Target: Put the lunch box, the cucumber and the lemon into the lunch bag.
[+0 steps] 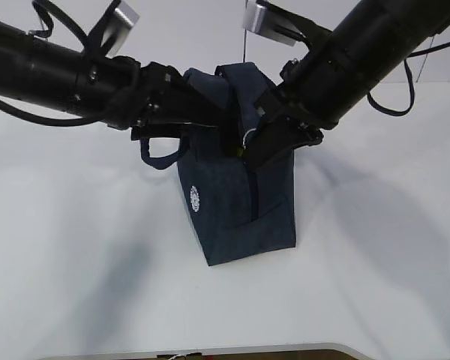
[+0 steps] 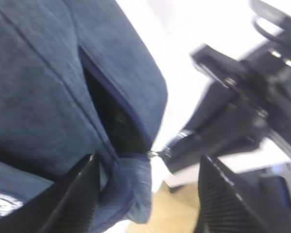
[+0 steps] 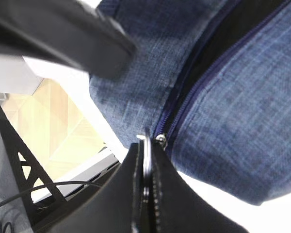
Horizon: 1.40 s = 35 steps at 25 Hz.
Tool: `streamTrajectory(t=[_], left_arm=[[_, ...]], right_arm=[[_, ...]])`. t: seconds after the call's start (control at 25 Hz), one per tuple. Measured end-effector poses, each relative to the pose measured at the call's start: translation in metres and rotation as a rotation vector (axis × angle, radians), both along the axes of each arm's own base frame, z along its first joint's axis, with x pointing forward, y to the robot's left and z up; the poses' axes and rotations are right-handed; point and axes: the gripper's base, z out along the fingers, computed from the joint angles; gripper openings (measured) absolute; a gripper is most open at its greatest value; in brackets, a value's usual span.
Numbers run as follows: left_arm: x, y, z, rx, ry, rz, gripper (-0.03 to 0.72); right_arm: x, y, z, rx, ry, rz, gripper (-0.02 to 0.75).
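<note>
So the left hand sits at the lower part of its wrist view, fingers spread apart and holding nothing, right against the lunch bag, probably to steady it. Bag stands mid-frame on the white tabletop. Over on the right, the right hand is pinched tight on the zipper's ring pull, which only its wrist view shows clearly. Lunch box and cucumber aren't visible anywhere; a bit of yellow, probably the lemon, shows in the bag's opening.

Lunch bag heathered dark navy with small white emblem, darker navy zipper tape. My grippers black, my fingers finely ridged. Table plain white.
</note>
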Motion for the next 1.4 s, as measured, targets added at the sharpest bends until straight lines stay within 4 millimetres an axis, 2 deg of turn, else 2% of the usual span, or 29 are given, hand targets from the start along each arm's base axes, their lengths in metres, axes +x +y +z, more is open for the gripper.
streamTrajectory(t=[0.16, 0.4, 0.76, 1.08, 1.4], left_arm=[[-0.002, 0.009, 0.006, -0.039, 0.023, -0.047, 0.463], [-0.010, 0.010, 0.010, -0.074, 0.052, -0.133, 0.463], [-0.034, 0.024, 0.040, 0.081, -0.065, -0.167, 0.463], [-0.055, 0.025, 0.025, 0.102, 0.001, -0.123, 0.463], [-0.074, -0.005, 0.007, 0.154, -0.059, -0.051, 0.463]], right_arm=[[-0.001, 0.000, 0.000, -0.003, 0.004, 0.005, 0.005], [-0.001, -0.002, -0.001, -0.023, 0.007, 0.015, 0.005], [0.000, -0.002, 0.000, -0.025, 0.000, 0.016, 0.005], [0.004, 0.000, 0.019, -0.015, -0.049, 0.031, 0.005], [0.004, 0.000, 0.023, -0.014, -0.054, 0.039, 0.005]])
